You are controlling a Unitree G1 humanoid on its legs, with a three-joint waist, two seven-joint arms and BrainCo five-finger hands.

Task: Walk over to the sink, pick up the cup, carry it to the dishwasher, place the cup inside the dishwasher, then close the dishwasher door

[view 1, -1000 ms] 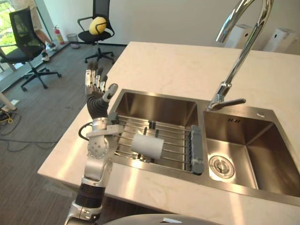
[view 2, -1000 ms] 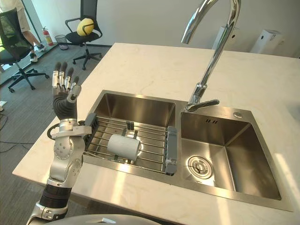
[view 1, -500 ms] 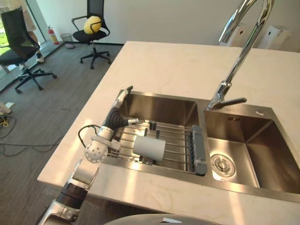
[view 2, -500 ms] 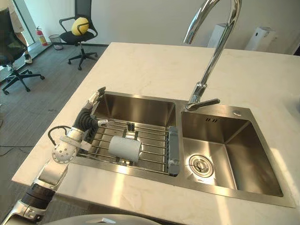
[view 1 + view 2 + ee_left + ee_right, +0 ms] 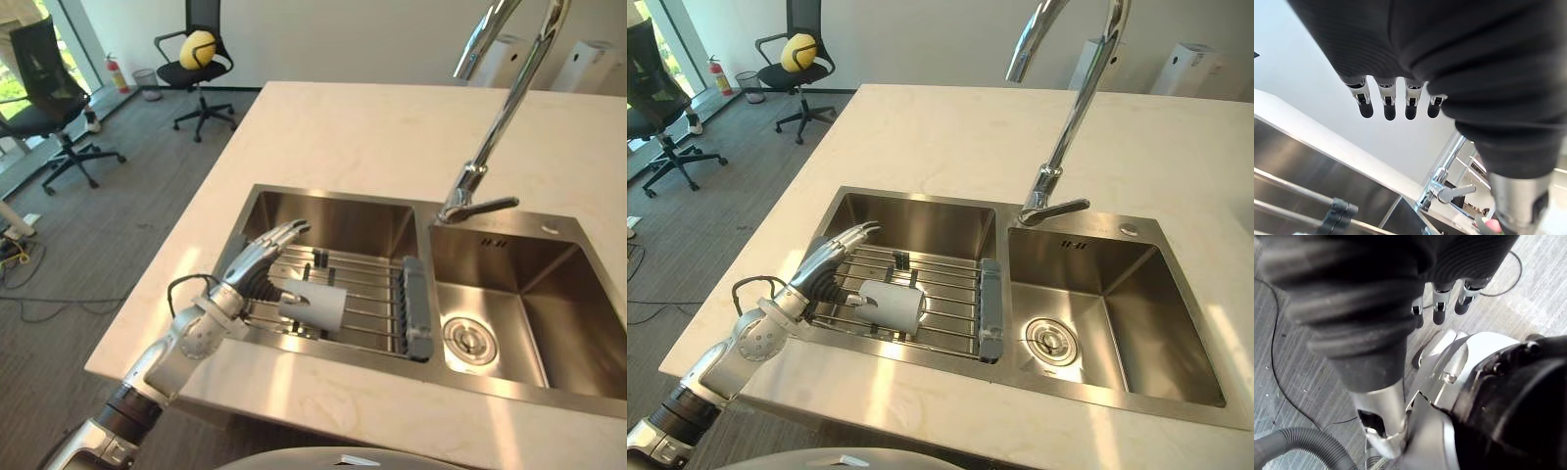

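Cup (image 5: 313, 304) white, lying on its side on wire rack (image 5: 377, 289) that spans the left basin (image 5: 333, 223) of a steel double sink, open end facing away from left hand as far as can be told. Left hand (image 5: 257, 260) reaches in over the rack's left end, just beside the cup, fingers (image 5: 1386, 104) straight and spread, nothing grasped, released. Thumb lies close to the cup's near end, contact cannot be told. Left wrist view looks past the straight fingers at rack bars and faucet (image 5: 1442, 190). Right hand (image 5: 1439, 308) seen in its own wrist view, hanging over grey carpet floor (image 5: 1528, 293), fingers loose and straight, holding nothing. Rack has a grey end piece (image 5: 415, 308) on the side by the divider. Right basin (image 5: 578, 313) has a round drain (image 5: 468, 340). Tall curved faucet (image 5: 500, 108) stands behind the divider between basins. Sink set in pale stone counter (image 5: 353, 127). Office chair (image 5: 206, 73) well apart on the floor behind, yellow round object (image 5: 199, 46) on it
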